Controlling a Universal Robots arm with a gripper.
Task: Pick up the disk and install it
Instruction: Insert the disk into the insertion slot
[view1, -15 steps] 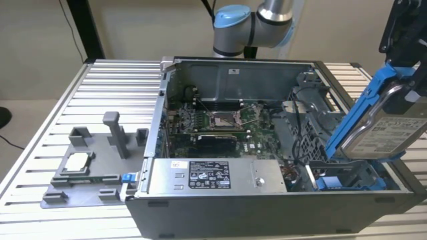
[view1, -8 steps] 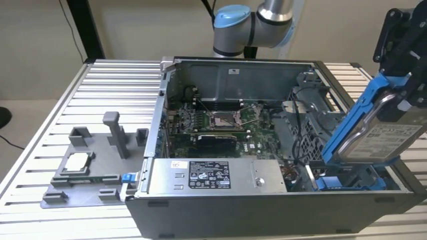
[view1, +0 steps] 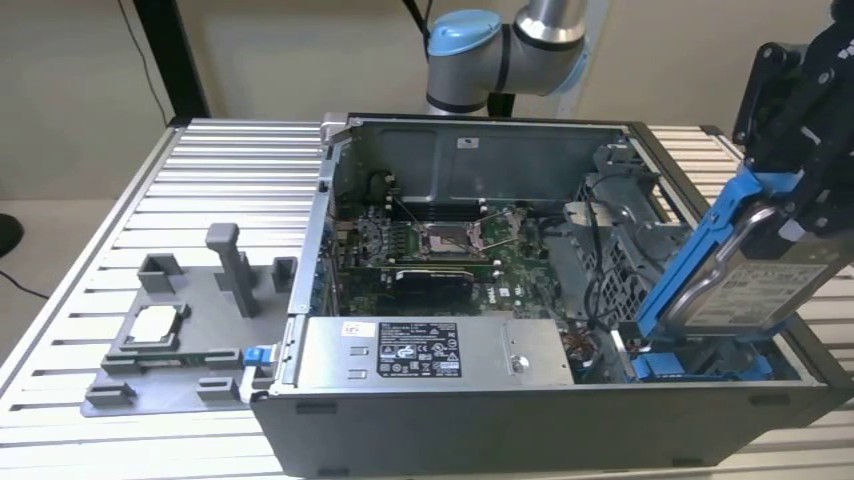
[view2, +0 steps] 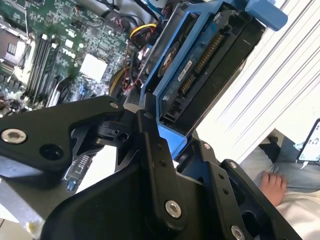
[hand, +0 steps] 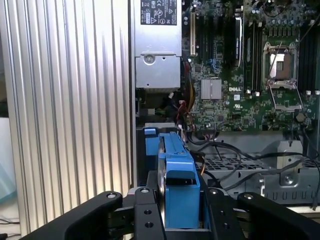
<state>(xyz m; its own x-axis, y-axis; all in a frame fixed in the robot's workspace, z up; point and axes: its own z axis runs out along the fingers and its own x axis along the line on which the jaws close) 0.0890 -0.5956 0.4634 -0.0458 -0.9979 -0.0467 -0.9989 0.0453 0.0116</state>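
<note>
Your gripper (hand: 182, 210) is clamping the disk (view1: 750, 285) by its blue bracket, tilted over the computer case (view1: 534, 425), above its drive bay (view1: 701, 365). You should be squaring bracket to bay, easing gently.

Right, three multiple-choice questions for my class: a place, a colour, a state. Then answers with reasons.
1. Where is the disk? A on the grey tray; B at the computer case's end on the exterior view's right; C behind the case.
2. What colour is its bracket? A red; B green; C blue.
3. How is the gripper? A open, empty; B shut on the disk; C open around the disk.
Answers: 1 B, it leans there over the case; 2 C, blue frames it in both wrist views; 3 B, it clamps the bracket's sides.
</note>
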